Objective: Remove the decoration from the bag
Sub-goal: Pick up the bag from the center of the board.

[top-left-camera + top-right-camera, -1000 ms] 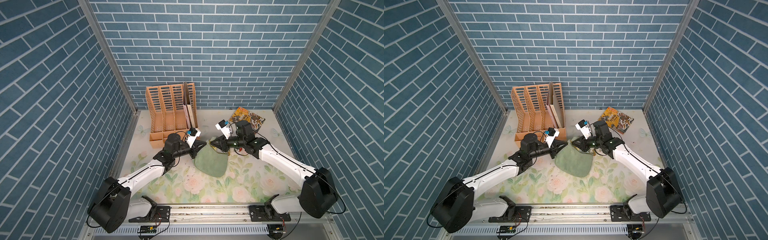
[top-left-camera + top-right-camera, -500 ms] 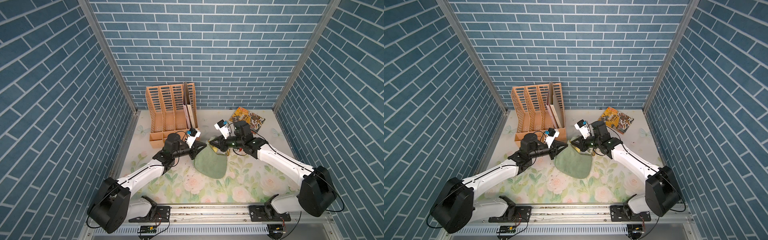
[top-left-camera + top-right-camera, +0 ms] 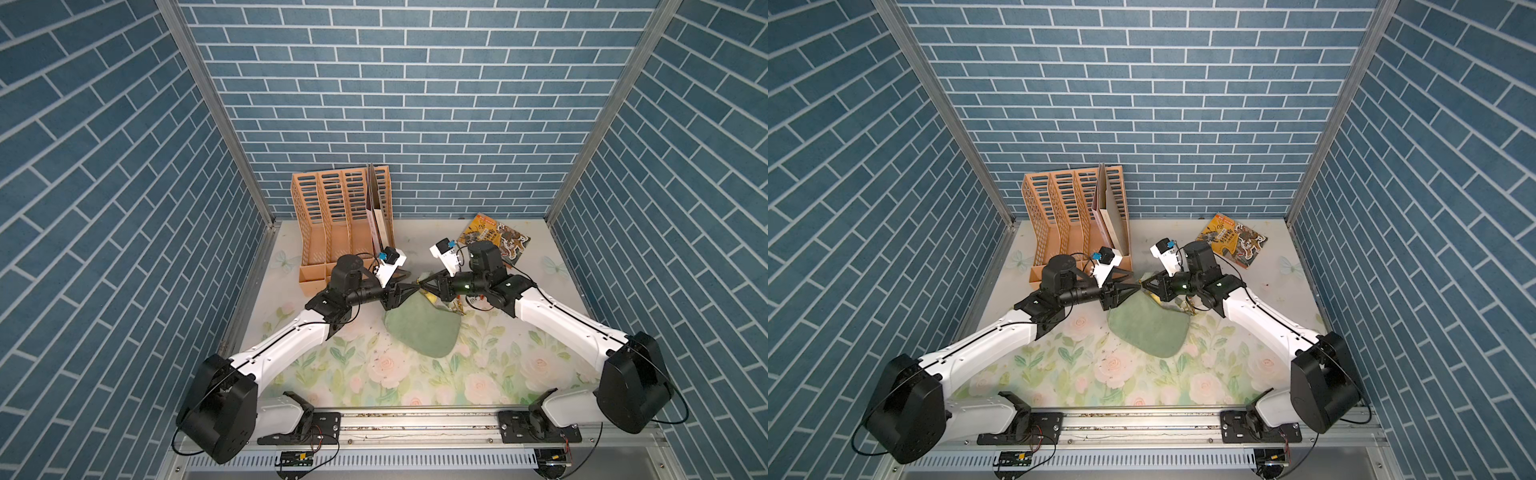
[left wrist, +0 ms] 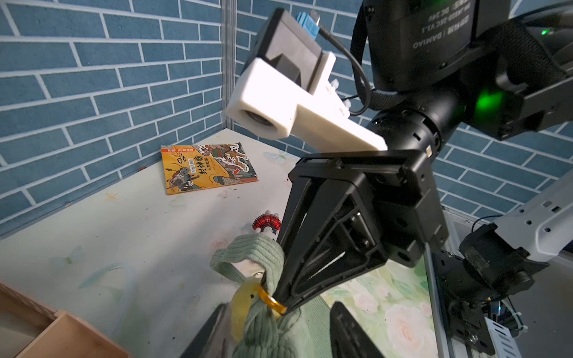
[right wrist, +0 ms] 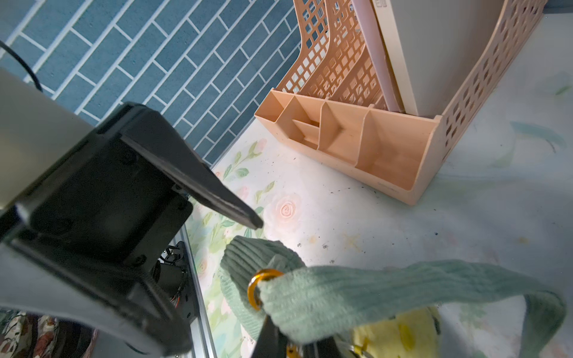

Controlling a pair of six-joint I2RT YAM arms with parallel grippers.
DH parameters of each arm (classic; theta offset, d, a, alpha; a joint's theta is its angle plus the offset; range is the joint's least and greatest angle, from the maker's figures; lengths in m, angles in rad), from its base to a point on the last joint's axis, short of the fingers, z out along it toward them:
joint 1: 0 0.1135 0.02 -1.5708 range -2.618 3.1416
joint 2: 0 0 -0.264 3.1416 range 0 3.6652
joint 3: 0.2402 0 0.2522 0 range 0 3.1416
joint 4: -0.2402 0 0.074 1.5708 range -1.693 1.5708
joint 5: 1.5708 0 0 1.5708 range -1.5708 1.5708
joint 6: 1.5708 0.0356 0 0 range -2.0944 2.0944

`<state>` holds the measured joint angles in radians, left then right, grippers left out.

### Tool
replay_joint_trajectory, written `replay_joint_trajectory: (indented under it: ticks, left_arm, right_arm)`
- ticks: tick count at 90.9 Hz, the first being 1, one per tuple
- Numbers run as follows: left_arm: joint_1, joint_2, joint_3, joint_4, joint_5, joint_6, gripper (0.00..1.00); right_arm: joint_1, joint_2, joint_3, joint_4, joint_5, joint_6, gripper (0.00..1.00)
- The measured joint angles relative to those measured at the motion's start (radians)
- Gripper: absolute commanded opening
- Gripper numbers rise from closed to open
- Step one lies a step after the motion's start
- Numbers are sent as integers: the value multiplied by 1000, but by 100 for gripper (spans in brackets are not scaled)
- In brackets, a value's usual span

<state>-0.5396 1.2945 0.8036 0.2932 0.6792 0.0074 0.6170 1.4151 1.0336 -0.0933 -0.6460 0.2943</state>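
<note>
Now the left claw [image 3: 1134, 281] is opening off the bag [image 3: 424, 332], which is hanging over mid-desk [image 3: 374, 378]. The right claw [image 4: 280, 299] is pinching the bag's ringed corner, and the yellow decoration [image 4: 240, 305] is likely hanging there unremoved.

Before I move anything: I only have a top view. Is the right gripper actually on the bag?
Observer: Yes. The left wrist view shows the right gripper shut on the bag at its raised corner, tips right at the gold ring.
Operator: Left gripper?
Observer: The left gripper is open. Its fingers stand either side of that corner.
Operator: Where's the decoration?
Observer: Likely the yellow plush piece, tucked under the strap beside the ring. Whether it's clipped on, I can't tell.
</note>
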Motion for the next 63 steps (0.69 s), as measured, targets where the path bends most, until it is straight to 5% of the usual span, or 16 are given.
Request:
replay_joint_trajectory:
  ticks: [25, 55, 63]
  left_arm:
    - [1, 26, 0, -38, 25, 72, 42]
    - [5, 27, 4, -50, 29, 115, 0]
    - [5, 27, 4, -51, 22, 117, 0]
  right_arm:
    - [0, 0, 24, -12, -76, 23, 11]
    - [-5, 8, 62, -88, -80, 10, 11]
    - [-5, 19, 79, -108, -49, -5, 11]
